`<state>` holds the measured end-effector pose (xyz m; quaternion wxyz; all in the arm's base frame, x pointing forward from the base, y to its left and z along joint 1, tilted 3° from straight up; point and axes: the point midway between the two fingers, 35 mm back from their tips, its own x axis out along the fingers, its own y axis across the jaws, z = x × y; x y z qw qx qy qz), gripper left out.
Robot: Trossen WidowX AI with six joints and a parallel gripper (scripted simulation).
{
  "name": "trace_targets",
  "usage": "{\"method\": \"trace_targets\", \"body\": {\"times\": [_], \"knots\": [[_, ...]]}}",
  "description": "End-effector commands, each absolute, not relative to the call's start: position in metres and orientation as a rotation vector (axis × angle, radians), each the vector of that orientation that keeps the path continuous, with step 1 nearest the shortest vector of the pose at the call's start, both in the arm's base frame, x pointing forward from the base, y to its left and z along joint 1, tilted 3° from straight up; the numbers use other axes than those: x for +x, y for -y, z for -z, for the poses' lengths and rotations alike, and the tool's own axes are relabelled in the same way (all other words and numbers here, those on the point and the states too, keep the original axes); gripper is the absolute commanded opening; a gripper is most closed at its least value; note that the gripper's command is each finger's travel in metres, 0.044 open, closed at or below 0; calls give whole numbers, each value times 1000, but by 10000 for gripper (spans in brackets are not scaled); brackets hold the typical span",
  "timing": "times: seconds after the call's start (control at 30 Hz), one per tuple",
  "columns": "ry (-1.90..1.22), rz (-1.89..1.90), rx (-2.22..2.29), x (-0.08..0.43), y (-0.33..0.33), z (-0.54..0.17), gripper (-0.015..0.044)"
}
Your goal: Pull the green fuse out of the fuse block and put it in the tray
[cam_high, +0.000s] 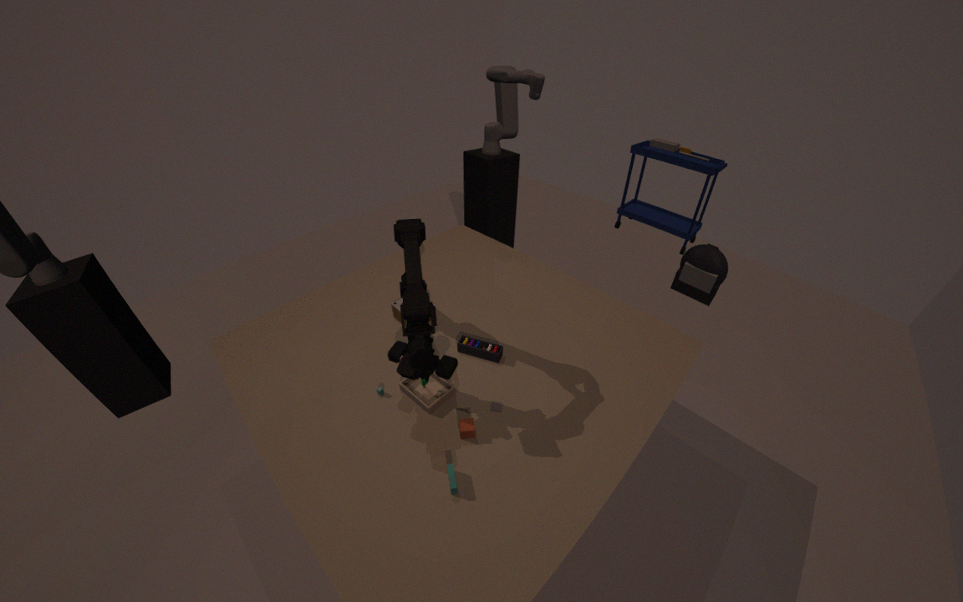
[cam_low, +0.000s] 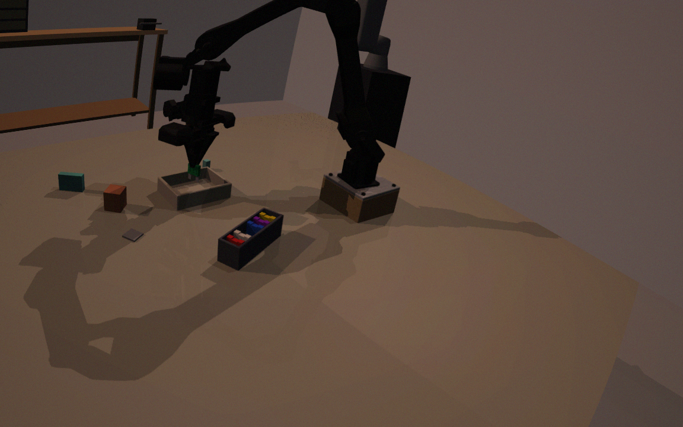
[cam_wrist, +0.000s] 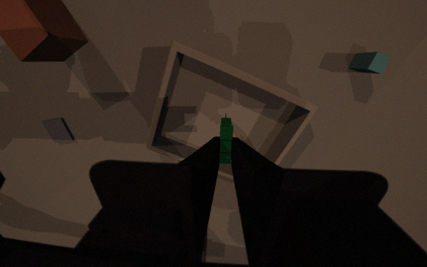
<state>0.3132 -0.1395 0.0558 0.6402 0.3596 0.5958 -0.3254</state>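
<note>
From the top view, the arm [cam_high: 411, 299] is reaching out over the tray [cam_high: 426, 394], with the fuse block [cam_high: 480, 346] sitting well apart to one side. The arm is covering most of the gripper [cam_high: 423, 380] here, and the fuse is showing only as a tiny green speck.

From the exterior view, the gripper [cam_low: 194, 168] is pointing straight down and pinching the green fuse [cam_low: 194, 171] at its tip, just at the tray's [cam_low: 194, 190] rim level, likely so the fuse has only a short drop when released. Whether the fuse is touching the tray floor is hard to tell. The fuse block [cam_low: 250, 238] is holding the other coloured fuses, untouched by the arm.

From the wrist view, the dark fingers are clamping the green fuse [cam_wrist: 226, 139] on both sides, and it is hanging over the tray's [cam_wrist: 236, 76] inner floor. The fuse's lower end is partly lost in shadow.
</note>
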Motion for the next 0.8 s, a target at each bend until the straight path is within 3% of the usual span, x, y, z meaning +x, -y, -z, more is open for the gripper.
{"method": "trace_targets", "body": {"times": [0.0,0.43,0.77], "knots": [[-1365,738,821,312,138,-52,0],[-1360,742,820,313,139,-58,330],[-1365,738,820,310,139,-92,330]]}}
